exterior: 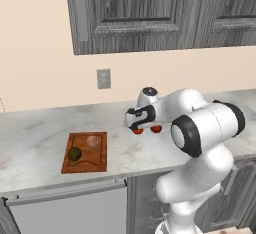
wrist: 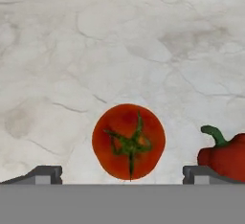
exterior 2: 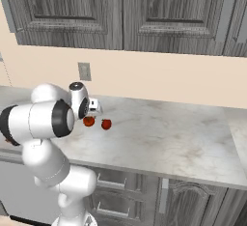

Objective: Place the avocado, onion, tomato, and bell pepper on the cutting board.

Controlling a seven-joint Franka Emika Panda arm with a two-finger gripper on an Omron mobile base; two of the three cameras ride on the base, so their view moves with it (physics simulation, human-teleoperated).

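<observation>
Hovering over the marble counter (exterior: pixel 40 138), the gripper (wrist: pixel 122 174) has its two fingers spread wide apart and nothing between them is gripped. Seen from the hand, the dark fingertips (wrist: pixel 44 174) stand on either side of the tomato (wrist: pixel 128 141), which lies on the bare stone with its green star-shaped stem cap facing up toward the hand; the fruit is round, so no long axis shows. Just beside it sits the red bell pepper (wrist: pixel 225 158), apart from the tomato, its curved green stem rising from the top and bending toward the tomato.

From the left base view the gripper (exterior: pixel 136 123) hangs just above the tomato (exterior: pixel 137 131), with the bell pepper (exterior: pixel 157 128) close by on the side nearer the arm; both lie around the middle of the counter's depth. From the right base view the tomato (exterior 2: pixel 88 121) and bell pepper (exterior 2: pixel 106 123) sit side by side near the gripper (exterior 2: pixel 94 108).

Well apart, toward the counter's left end and near its front edge, lies the cutting board (exterior: pixel 86 165), its long axis running from front to back. The avocado (exterior: pixel 74 153) rests on the board near its left edge, and the onion (exterior: pixel 92 141) sits on it closer to the back edge, the two apart.
</observation>
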